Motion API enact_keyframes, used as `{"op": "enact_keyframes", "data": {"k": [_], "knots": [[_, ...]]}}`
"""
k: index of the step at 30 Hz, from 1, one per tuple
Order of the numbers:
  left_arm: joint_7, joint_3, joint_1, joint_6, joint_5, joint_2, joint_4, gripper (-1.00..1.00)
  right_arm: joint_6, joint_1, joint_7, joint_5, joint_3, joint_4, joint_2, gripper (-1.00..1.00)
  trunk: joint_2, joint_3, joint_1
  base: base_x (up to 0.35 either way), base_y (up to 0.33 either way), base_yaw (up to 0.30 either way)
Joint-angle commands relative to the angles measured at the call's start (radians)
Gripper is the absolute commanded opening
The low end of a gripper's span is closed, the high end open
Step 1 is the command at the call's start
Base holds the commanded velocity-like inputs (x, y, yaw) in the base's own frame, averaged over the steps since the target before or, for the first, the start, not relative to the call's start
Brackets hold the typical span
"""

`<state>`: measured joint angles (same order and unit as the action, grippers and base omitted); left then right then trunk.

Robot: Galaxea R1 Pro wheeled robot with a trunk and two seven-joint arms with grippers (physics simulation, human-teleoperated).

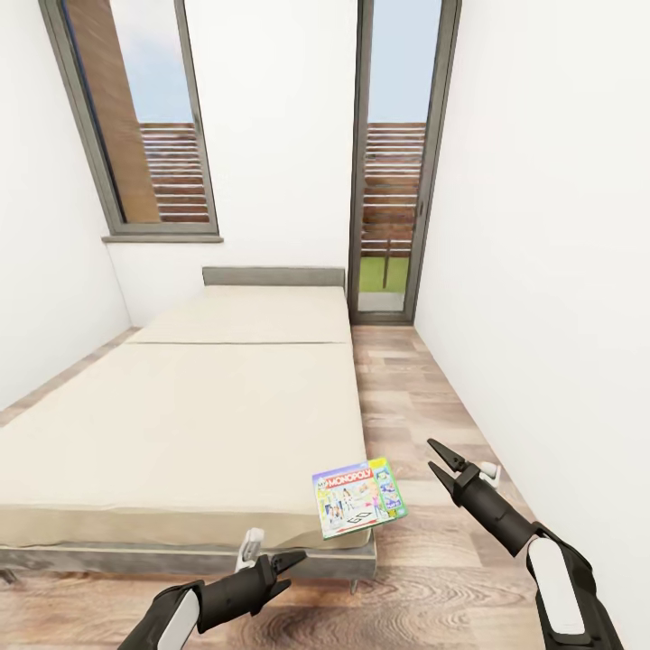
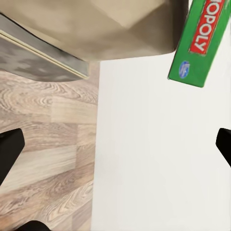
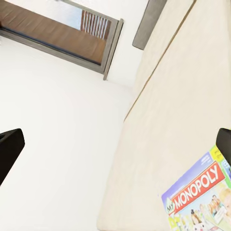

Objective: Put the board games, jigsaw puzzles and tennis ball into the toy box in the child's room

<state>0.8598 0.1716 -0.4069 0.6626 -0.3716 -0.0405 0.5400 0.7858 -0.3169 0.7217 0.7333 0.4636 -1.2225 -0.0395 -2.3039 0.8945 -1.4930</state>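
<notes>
We face the bed (image 1: 181,424) in the child's room, and the step in hand looks like picking up the Monopoly board game (image 1: 359,497). It lies flat at the bed's near right corner, one end poking out past the mattress edge over the wood floor (image 1: 424,388).

To do this well, we judge we should use that overhang: bring the right gripper (image 1: 437,457) in level with the box from the floor side, so one finger slides under the jutting edge and the other over the cover, then close and lift without tipping it off the corner.

The right gripper hangs just beside the box, off the bed's right edge, fingers spread and empty. The left gripper (image 1: 296,560) sits below the bed's foot edge, jaws likewise apart, holding nothing.
</notes>
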Motion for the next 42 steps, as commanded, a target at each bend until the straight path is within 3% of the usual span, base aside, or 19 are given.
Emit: {"op": "enact_keyframes", "data": {"k": [1,6,11,22,42], "knots": [[0.002,0.005,-0.001,0.006,0.001,-0.001,0.000,1.00,0.006,-0.001,0.002,0.000,0.003,0.000,-0.001,1.00,0.007,-0.002,0.004,0.000,0.000,0.000],[0.002,0.005,0.000,0.006,0.001,-0.001,0.000,1.00,0.006,-0.001,0.002,-0.001,0.003,0.000,-0.001,1.00,0.042,-0.018,0.023,0.000,0.000,0.000],[0.002,0.005,0.000,0.006,0.000,-0.001,0.000,1.00,0.006,-0.001,0.002,-0.001,0.003,0.000,-0.001,1.00,0.042,-0.018,0.023,0.000,0.000,0.000],[0.002,0.003,0.000,0.006,0.001,-0.005,0.000,1.00,0.005,-0.001,0.001,0.000,0.003,0.000,-0.002,1.00,0.119,-0.052,0.065,0.000,0.000,0.000],[0.002,0.003,0.000,0.005,0.001,-0.007,0.000,1.00,0.006,-0.001,0.002,0.000,0.003,0.000,-0.002,1.00,0.119,-0.052,0.065,0.003,-0.001,0.000]]}}
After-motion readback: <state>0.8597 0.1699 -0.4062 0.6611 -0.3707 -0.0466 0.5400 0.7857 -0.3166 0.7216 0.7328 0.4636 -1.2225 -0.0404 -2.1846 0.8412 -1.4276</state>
